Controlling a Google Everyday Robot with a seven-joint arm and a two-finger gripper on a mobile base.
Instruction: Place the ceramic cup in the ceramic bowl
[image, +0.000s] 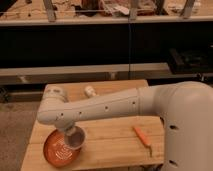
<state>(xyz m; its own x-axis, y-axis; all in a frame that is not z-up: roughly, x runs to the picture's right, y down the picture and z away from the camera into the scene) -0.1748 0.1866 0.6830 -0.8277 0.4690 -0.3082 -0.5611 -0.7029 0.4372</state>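
The ceramic bowl (50, 150), orange-red with a pale pattern in its middle, sits at the front left corner of the wooden table. The whitish-grey ceramic cup (76, 141) hangs over the bowl's right side, just above its rim. My gripper (71, 134) reaches down from the white arm's wrist (52, 109) and is letting go of the cup from above. The cup and wrist hide most of the fingers.
A cream-white lumpy object (90, 91) lies near the table's back edge. An orange stick-like object (141, 136) lies at the front right. The wooden table (115, 142) ends close to the bowl on the left and front. Dark shelving stands behind.
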